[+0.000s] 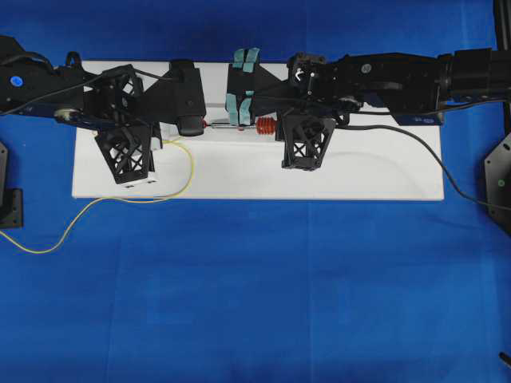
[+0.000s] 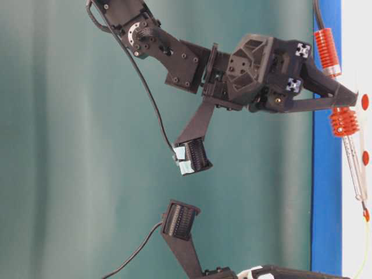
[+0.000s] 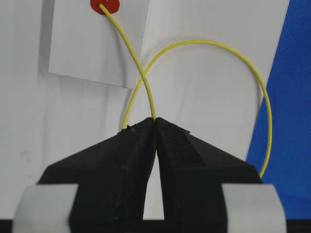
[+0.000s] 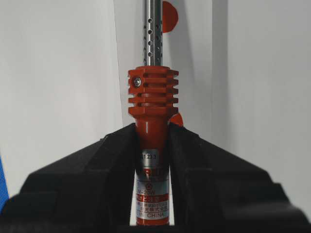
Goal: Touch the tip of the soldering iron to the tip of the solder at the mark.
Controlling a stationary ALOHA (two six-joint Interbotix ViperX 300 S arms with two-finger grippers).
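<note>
With the left hand (image 3: 155,127) clamped on the solder (image 3: 138,65), whose tip lies on the red mark (image 3: 105,6), and the right hand (image 4: 151,133) clamped on the soldering iron (image 4: 152,97), the meeting step is in hand and seems to need only a fine nudge of the iron's tip onto that mark.

Soldering iron (image 4: 151,121): glossy red plastic body, perforated shiny metal shaft; solder (image 3: 146,80): smooth yellow wire

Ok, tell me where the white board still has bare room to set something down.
Bare: the white board right of the right hand, and its front strip between the solder loop and that end. Crowded: the back edge, around both hands and the soldering iron.
</note>
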